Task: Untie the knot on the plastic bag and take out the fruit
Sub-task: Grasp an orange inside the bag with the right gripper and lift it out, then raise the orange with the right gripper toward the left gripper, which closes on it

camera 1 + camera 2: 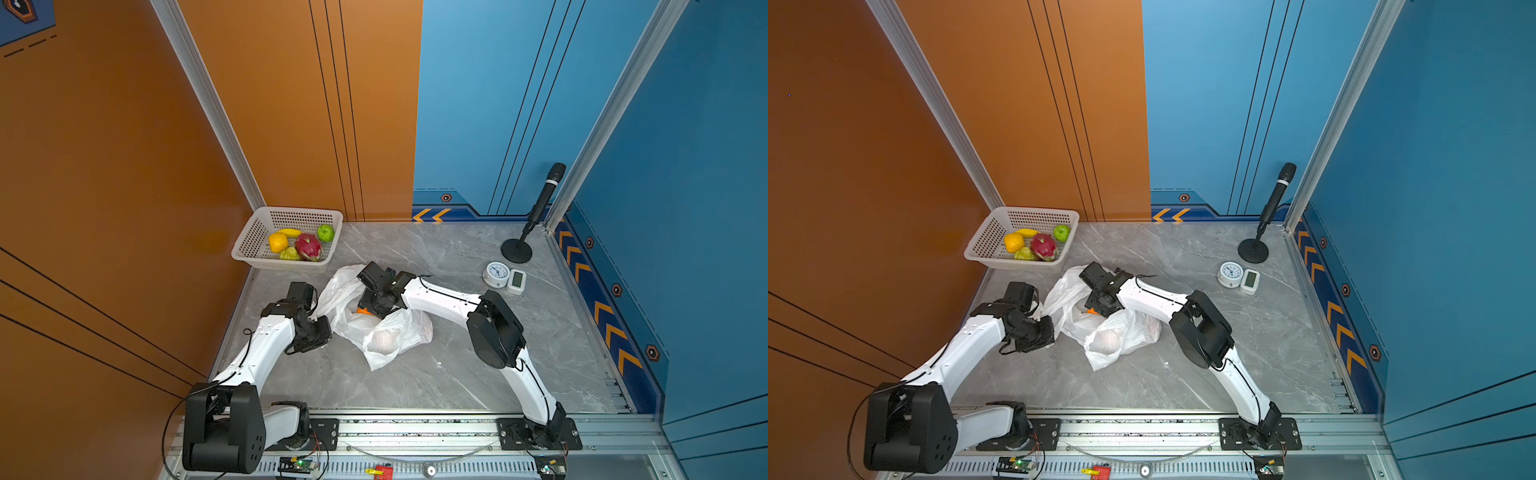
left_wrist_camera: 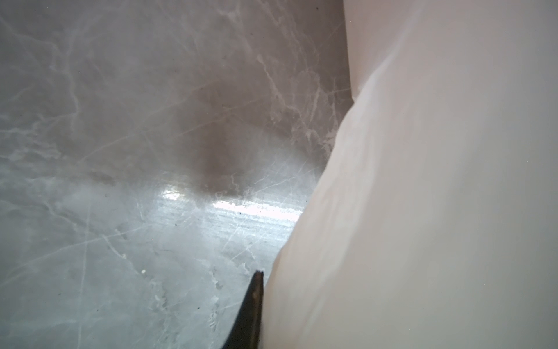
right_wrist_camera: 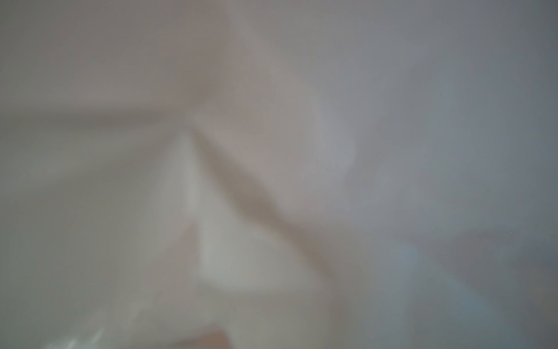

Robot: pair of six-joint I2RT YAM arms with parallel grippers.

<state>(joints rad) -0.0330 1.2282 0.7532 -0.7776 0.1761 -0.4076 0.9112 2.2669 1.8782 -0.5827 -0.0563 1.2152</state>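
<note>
- A grey marble table [image 1: 457,374] stands between orange and blue walls.
- The plastic bag [image 1: 399,332] lies crumpled left of centre, its mouth gaping toward eleven o'clock.
- The left gripper [image 1: 319,316] pinches the bag's nine o'clock edge.
- The right gripper [image 1: 368,306] dips into the mouth beside an orange fruit [image 1: 362,311]; whether it grips anything I cannot tell.
- The basket [image 1: 253,241] at ten o'clock holds other fruit [image 1: 308,246].

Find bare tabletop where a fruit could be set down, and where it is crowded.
Free: the tabletop between plastic bag and front rail; also the stretch bordered by bag, clock and back wall. Crowded: from basket to bag.
</note>
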